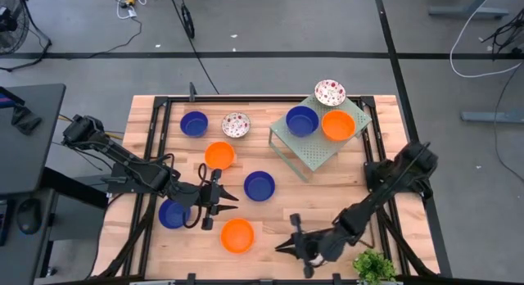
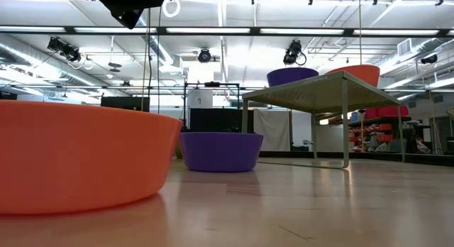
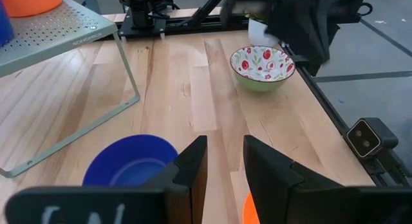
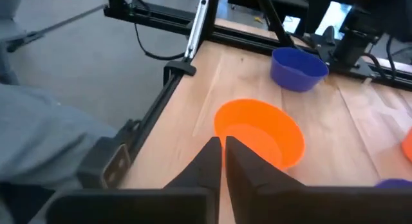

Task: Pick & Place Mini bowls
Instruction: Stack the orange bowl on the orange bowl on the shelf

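Several mini bowls lie on the wooden table: blue ones [image 1: 194, 123], [image 1: 259, 185], [image 1: 173, 213], orange ones [image 1: 219, 155], [image 1: 237, 234] and a speckled one [image 1: 236, 124]. On the pale green rack [image 1: 315, 150] sit a blue bowl [image 1: 301, 120], an orange bowl [image 1: 338, 125] and a speckled bowl [image 1: 330, 92]. My left gripper [image 1: 233, 203] is slightly open, pointing right at the middle blue bowl [image 3: 132, 163]. My right gripper [image 1: 281, 246] is shut, level, just right of the near orange bowl [image 4: 257, 130], with a gap between them.
Another speckled bowl [image 3: 262, 66] sits near the table's near-right corner, under my right arm. A small green plant [image 1: 374, 266] stands at that corner. Black frame rails [image 1: 147, 154] run along the table's edges. The near orange bowl [image 2: 71, 155] fills the low view's left.
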Robot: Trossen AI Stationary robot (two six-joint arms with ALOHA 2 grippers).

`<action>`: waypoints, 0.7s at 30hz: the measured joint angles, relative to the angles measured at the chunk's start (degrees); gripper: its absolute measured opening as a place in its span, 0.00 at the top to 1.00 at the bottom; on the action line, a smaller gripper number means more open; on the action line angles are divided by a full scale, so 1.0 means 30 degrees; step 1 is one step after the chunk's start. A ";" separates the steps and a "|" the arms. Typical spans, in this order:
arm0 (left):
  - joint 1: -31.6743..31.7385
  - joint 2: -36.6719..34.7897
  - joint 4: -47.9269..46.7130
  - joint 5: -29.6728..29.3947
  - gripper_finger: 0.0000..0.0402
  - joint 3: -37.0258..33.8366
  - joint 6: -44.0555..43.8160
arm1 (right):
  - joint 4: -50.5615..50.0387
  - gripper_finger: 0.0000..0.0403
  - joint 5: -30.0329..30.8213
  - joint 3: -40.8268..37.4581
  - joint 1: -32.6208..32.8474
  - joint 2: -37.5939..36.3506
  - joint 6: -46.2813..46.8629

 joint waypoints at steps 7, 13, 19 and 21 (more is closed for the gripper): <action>0.0000 0.0000 -0.1641 -0.1352 0.74 0.0000 -0.0080 | 0.0954 0.85 -0.0001 0.0015 -0.1086 0.1595 0.0636; 0.0445 0.0000 -0.5108 -0.5060 0.74 0.0000 -0.2734 | 0.0826 0.81 -0.0001 0.0015 -0.1217 0.1599 0.1118; 0.1894 0.0448 -0.8078 -0.5130 0.73 0.0000 -0.5705 | 0.0785 0.80 -0.0001 0.0015 -0.1217 0.1599 0.1175; 0.2356 0.0918 -0.8721 -0.4565 0.72 -0.0007 -0.6015 | 0.0767 0.80 -0.0009 0.0015 -0.1217 0.1599 0.1175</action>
